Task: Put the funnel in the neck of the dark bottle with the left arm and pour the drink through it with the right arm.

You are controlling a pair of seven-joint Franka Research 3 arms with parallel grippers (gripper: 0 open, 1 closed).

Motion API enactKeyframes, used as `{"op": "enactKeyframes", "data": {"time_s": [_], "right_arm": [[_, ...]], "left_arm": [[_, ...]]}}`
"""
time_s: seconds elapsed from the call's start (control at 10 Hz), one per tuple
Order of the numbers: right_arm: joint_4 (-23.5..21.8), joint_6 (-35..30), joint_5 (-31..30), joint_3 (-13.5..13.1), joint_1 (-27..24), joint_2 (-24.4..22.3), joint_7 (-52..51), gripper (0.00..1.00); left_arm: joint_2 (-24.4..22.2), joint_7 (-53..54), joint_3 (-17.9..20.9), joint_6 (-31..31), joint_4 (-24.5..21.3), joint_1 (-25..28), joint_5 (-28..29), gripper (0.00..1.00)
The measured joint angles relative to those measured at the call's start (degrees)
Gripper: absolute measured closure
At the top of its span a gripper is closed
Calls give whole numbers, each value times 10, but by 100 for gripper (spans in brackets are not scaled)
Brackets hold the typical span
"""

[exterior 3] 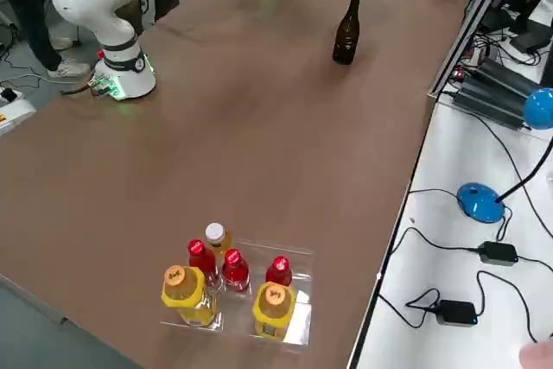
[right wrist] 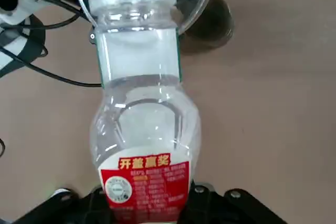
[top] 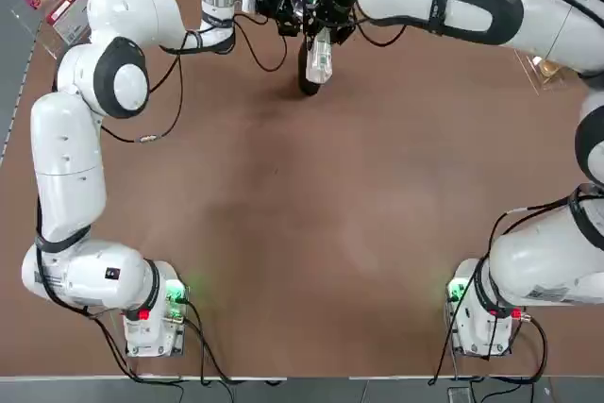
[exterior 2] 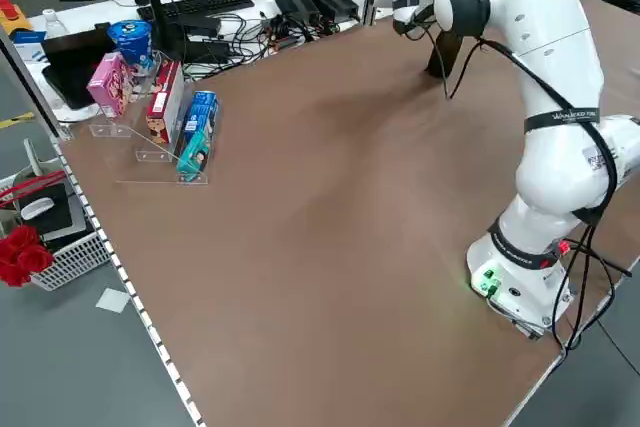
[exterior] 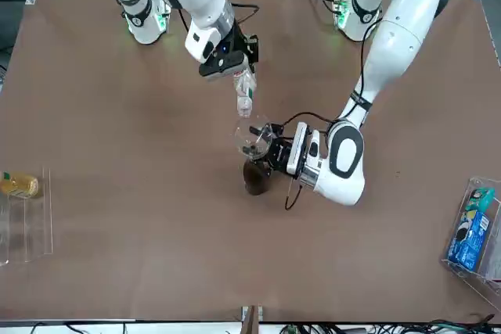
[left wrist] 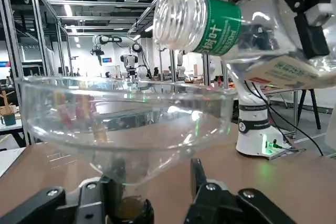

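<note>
The dark bottle (exterior: 255, 177) stands upright at the table's far side from the bases, also in the right side view (exterior 3: 347, 28). The clear funnel (left wrist: 126, 129) sits over its neck, stem down. My left gripper (exterior: 270, 150) is open around the funnel, a finger on each side of the stem (left wrist: 149, 182). My right gripper (exterior: 233, 64) is shut on the drink (exterior: 245, 95), a small clear bottle with a green band and no cap. It hangs tilted, its open mouth (left wrist: 176, 17) just above the funnel's rim (right wrist: 205, 3). I cannot tell whether liquid is flowing.
A clear tray with a yellowish bottle (exterior: 19, 185) lies at the right arm's side of the table, with red-capped bottles beside it (exterior 3: 233, 287). A blue packet in a clear stand (exterior: 470, 232) and snack boxes (exterior 2: 160, 107) are on the left arm's side. A person's legs (exterior 3: 34, 6) show beyond the table.
</note>
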Motion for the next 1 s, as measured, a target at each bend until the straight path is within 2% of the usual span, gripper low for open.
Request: {"op": "enactKeyframes", "data": {"time_s": [0.3, 1.0], "right_arm": [[29, -7, 0, 7, 6, 41, 21, 60], [63, -18, 0, 11, 9, 69, 60, 60]], "left_arm": [[0, 0, 0, 0, 0, 0, 0, 41], [0, 0, 0, 0, 0, 0, 0, 41]]}}
